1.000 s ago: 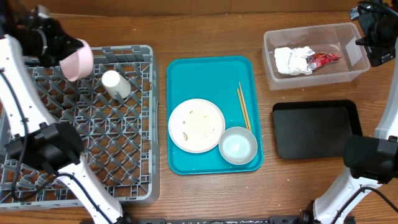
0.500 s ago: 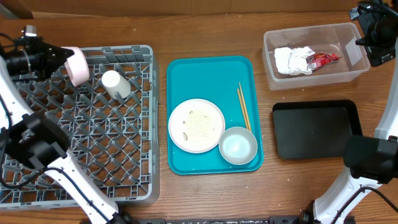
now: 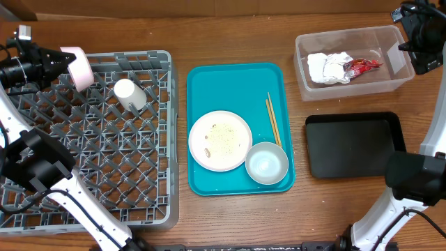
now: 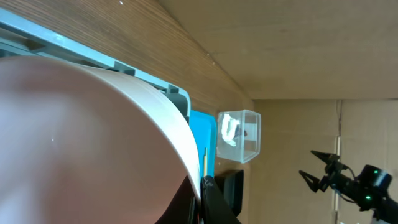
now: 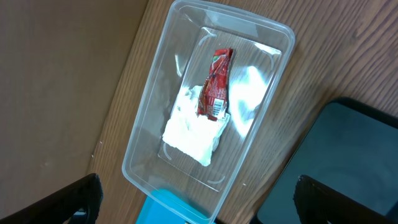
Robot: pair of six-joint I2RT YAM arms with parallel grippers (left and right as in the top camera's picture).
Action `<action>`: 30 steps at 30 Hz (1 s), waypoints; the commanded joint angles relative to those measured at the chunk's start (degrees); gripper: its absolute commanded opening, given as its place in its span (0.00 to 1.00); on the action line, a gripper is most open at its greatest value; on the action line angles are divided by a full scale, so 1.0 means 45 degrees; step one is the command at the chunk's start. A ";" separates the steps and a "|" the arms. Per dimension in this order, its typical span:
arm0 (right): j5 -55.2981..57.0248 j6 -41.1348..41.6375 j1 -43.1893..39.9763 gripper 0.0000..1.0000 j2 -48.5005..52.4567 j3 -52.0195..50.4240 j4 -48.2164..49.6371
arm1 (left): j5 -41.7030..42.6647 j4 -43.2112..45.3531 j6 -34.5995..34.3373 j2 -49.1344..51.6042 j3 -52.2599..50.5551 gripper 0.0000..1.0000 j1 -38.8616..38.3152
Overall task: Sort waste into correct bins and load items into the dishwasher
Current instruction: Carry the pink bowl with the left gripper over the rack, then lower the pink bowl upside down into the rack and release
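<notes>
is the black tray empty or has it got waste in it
Empty: the black tray shows only bare floor; the napkin and red wrapper lie in the clear tub.

- The table (image 3: pixel 230 35) is matt, grainy wood.
- The tub (image 5: pixel 144 132) is clear, glossy plastic.
- The wrapper (image 5: pixel 214 84) is shiny; the napkin (image 5: pixel 189 134) is crumpled paper.
- The saucer (image 3: pixel 78 67) is smooth, pinkish.

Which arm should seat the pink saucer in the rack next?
Left: the left gripper holds the saucer over the rack corner; the right gripper hangs open over the clear tub.
</notes>
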 commanded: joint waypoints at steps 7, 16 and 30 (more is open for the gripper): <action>0.0121 -0.0010 -0.0024 1.00 -0.0010 0.0034 0.0019 | -0.0078 0.0010 0.0554 -0.0049 -0.0826 0.04 -0.0350; 0.0121 -0.0010 -0.0024 1.00 -0.0010 0.0034 0.0019 | -0.0083 0.1107 -0.0729 -0.0049 -0.2822 0.04 -0.0141; 0.0126 -0.0010 -0.0024 1.00 -0.0010 0.0034 0.0019 | -0.1083 0.0447 -0.1001 -0.0053 -0.2871 0.57 0.0597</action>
